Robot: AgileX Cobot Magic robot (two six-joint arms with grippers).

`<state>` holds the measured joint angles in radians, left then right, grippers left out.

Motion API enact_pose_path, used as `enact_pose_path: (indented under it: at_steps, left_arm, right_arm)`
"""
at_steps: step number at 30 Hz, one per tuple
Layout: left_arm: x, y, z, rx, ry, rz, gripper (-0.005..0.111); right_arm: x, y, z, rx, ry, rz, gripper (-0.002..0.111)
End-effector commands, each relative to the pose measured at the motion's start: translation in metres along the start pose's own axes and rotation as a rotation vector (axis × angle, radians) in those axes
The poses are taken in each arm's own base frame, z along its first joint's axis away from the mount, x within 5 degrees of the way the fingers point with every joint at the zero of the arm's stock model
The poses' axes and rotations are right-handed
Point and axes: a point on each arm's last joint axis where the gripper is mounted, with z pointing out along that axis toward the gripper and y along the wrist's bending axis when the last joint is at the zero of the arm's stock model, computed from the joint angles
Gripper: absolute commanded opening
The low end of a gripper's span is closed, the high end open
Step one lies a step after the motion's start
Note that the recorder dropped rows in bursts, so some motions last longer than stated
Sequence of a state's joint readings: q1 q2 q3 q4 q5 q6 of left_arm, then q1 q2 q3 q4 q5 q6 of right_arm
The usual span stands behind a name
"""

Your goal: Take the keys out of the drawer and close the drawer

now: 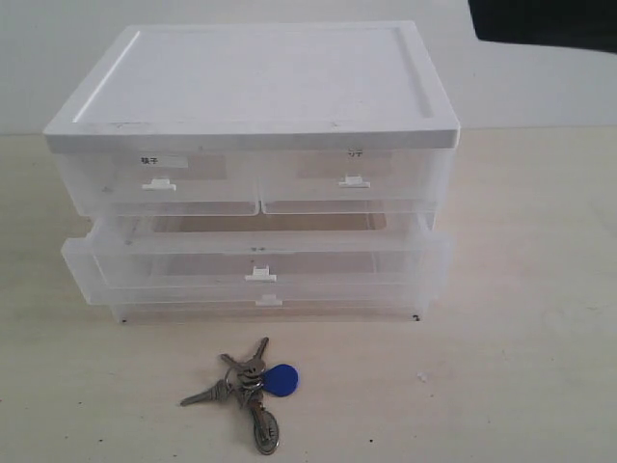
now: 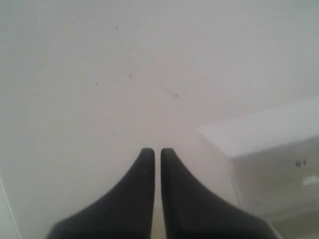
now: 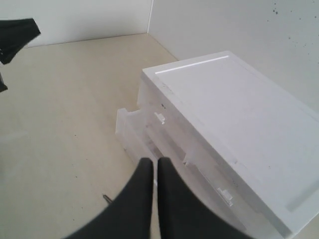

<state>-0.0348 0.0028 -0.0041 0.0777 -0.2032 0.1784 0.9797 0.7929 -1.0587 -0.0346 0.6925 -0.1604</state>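
The keys (image 1: 253,386), a silvery bunch with a round blue fob (image 1: 281,380), lie on the table in front of the white drawer cabinet (image 1: 260,87). The wide middle drawer (image 1: 255,256) sticks out a little from the cabinet front. My left gripper (image 2: 157,151) is shut and empty, hovering beside a corner of the cabinet (image 2: 264,134). Shut on nothing as well, my right gripper (image 3: 151,161) hangs high above the table in front of the cabinet. One key tip (image 3: 106,197) peeks out beside its fingers. Neither gripper shows in the exterior view.
Two small upper drawers (image 1: 159,178) (image 1: 352,174) sit flush and shut, and a thin bottom drawer (image 1: 265,304) lies below the wide one. A dark arm part (image 1: 540,24) shows at the top right corner. White walls stand behind the table (image 1: 521,367).
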Motion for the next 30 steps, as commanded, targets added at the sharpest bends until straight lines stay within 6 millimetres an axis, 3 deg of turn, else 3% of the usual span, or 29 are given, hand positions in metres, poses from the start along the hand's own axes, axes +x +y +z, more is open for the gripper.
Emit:
enact_pose_path:
  at_steps: [1, 7, 30]
  left_arm:
    - [0.024, -0.004, -0.004, 0.037, 0.261, -0.042, 0.004]
    - [0.046, -0.008, -0.013, 0.073, 0.517, -0.042, 0.004]
    - [0.046, -0.007, -0.013, 0.034, 0.522, -0.100, 0.004]
  right_arm:
    - [-0.001, 0.000, -0.001, 0.004, -0.012, 0.004, 0.000]
    - [-0.001, 0.000, -0.001, 0.004, -0.012, 0.004, 0.000]
    - [-0.001, 0.000, -0.001, 0.004, -0.012, 0.003, 0.000]
